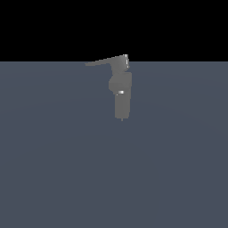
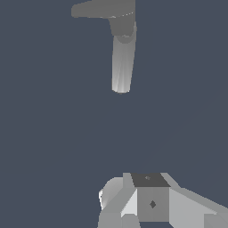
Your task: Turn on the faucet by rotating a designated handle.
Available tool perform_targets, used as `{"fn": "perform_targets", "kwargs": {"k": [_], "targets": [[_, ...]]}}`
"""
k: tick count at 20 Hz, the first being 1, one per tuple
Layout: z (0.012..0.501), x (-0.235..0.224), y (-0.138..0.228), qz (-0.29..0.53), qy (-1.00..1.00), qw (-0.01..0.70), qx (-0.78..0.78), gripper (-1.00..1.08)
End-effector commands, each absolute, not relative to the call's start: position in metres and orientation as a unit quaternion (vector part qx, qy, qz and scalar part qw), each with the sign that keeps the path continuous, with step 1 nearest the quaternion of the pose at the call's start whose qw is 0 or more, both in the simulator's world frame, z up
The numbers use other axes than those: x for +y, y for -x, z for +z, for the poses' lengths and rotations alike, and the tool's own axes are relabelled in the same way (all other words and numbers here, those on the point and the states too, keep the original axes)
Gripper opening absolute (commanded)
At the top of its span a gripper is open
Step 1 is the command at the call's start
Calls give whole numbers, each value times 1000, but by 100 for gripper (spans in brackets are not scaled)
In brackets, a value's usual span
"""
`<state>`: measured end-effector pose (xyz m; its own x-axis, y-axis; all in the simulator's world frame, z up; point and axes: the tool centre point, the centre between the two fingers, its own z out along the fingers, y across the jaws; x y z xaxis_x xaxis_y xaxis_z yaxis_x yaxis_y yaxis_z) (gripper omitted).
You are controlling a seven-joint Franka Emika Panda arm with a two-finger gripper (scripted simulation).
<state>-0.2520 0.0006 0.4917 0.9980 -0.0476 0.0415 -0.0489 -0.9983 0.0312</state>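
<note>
faucet: small matte grey blocky fixture [image 1: 121, 95], upright on the flat slate-blue tabletop [image 1: 53, 169], with a bright glint on its body and a thin pin tip at the bottom
handle: flat grey tapered lever [image 1: 104, 61] joined to the boxy head at the faucet's top — it points toward the exterior view's left
jaws: the wrist view shows only a grey and white boxy part of the gripper [image 2: 151, 202]; no fingertips are seen, so I cannot tell whether they are apart or together
faucet relative to jaws: well ahead of the jaws in the wrist view [image 2: 122, 62], apart — bare tabletop lies between
exterior view: the arm does not show here
</note>
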Motion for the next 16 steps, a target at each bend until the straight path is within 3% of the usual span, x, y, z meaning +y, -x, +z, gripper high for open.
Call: {"fn": "perform_targets", "kwargs": {"k": [1,16], "targets": [[492,1,252,20,-999,16,-24,-100],[492,10,241,21,-1000,8,-16,-100]]}}
